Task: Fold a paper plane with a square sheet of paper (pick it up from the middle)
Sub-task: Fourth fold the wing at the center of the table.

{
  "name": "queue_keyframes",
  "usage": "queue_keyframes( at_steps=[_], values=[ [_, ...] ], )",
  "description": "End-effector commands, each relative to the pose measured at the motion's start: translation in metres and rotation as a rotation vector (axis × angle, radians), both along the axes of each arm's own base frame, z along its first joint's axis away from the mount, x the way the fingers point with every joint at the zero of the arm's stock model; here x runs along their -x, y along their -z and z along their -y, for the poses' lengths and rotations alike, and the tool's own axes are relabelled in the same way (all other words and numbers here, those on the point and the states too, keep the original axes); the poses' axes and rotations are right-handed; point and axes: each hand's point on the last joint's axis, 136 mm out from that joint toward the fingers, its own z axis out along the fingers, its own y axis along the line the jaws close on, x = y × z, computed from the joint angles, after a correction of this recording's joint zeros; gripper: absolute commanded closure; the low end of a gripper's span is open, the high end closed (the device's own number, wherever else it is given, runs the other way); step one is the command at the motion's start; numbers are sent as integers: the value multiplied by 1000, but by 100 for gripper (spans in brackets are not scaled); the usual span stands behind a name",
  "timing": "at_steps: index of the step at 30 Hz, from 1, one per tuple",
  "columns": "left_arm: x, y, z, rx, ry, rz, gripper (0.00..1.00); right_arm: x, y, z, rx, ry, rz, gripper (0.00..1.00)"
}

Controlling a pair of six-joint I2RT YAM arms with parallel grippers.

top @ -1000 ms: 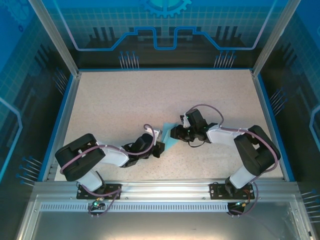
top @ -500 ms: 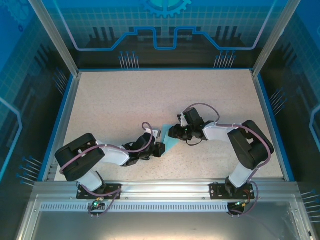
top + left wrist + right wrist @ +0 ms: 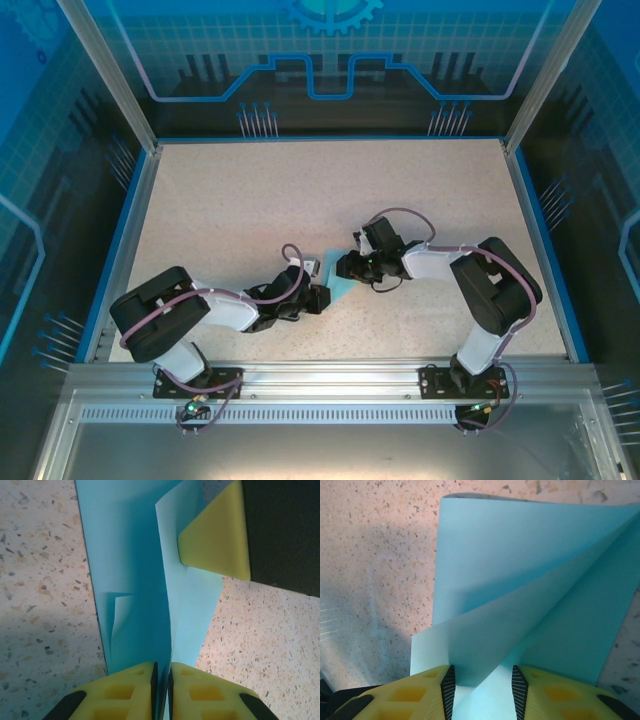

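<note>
The worktop [image 3: 300,190] is seen bare across its far half and down both sides, so wide passage is left there. The middle is blocked: the left gripper [image 3: 318,297] and right gripper [image 3: 345,268] are set close together at the blue paper [image 3: 335,283], and the near ground is taken up by the left arm [image 3: 220,312] and right arm [image 3: 480,290].

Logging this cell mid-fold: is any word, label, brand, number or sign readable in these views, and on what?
No readable text anywhere.
The light-blue paper: plain, no print.
The back panel: only decorative line art, no letters or numbers.
The table: speckled, unmarked.
</note>
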Motion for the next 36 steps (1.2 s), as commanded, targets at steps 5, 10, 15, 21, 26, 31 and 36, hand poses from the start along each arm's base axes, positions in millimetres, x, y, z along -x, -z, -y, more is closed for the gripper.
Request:
queue_keyframes(
  at_steps=[5, 10, 15, 21, 26, 31, 36],
  values=[
    [-3, -3, 3, 38, -9, -39, 82, 1, 5, 1, 72, -7, -6, 58],
    [-4, -16, -1, 58, -22, -35, 69, 3, 12, 1, 120, -6, -17, 55],
    [-6, -29, -16, 69, -56, -27, 58, 7, 22, 7, 176, -3, -34, 54],
    [-10, -32, -37, 69, -126, -52, 53, 4, 26, 8, 256, 4, -28, 52],
    [-11, -31, -41, 79, -153, -72, 49, 5, 33, 14, 330, 30, -56, 51],
    [-12, -24, -46, 85, -194, -116, 48, 8, 40, 23, 407, 66, -95, 48],
    [-13, -33, -43, 138, -199, -105, 52, 10, 43, 26, 458, 86, -117, 46]
  ],
)
